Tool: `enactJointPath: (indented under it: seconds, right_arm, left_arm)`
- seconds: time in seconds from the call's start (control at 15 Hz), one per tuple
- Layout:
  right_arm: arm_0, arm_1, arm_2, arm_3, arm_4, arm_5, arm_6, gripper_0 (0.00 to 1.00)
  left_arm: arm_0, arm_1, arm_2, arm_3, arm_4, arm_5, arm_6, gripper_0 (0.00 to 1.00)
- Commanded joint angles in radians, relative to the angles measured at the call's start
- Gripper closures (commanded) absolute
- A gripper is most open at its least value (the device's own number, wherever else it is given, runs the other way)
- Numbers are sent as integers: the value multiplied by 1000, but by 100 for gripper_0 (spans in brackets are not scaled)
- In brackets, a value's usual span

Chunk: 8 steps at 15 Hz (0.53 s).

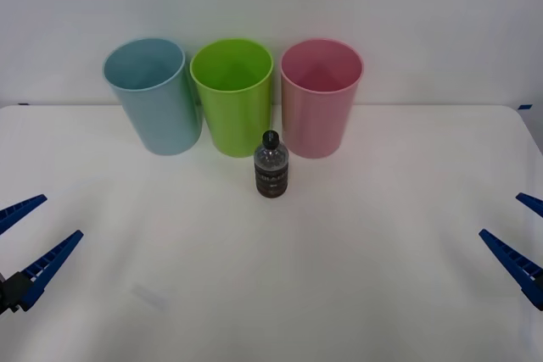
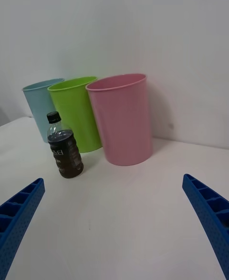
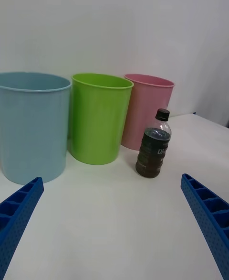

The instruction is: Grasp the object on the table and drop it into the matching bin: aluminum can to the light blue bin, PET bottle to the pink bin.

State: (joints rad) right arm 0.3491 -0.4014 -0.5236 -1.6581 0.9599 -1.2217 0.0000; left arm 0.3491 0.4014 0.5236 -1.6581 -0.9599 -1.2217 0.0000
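Note:
A small clear PET bottle with a black cap, dark contents and a dark label stands upright on the white table, just in front of the gap between the green and pink bins. The pink bin stands at the right of the row, the light blue bin at the left. My left gripper hangs open at the left edge, far from the bottle. My right gripper is open at the right edge.
A lime green bin stands between the blue and pink bins. All three bins line up along the table's far edge against a white wall. Bare tabletop stretches between both grippers and the bottle.

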Motion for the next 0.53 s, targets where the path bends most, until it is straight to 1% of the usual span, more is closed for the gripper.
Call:
enactJointPath:
  seconds: [0.07, 0.13, 0.33, 0.53]
  right_arm:
    - [0, 0, 0, 0, 0, 0, 0, 0]
    - [13, 15, 7, 18, 14, -5, 2, 0]
    - [18, 15, 16, 14, 17, -19, 2, 0]
    - [2, 13, 68, 52, 23, -2, 17, 0]
  left_arm:
    - [0, 0, 0, 0, 0, 0, 0, 0]
    - [0, 0, 0, 0, 0, 0, 0, 0]
    - [0, 0, 0, 0, 0, 0, 0, 0]
    - [0, 0, 0, 0, 0, 0, 0, 0]
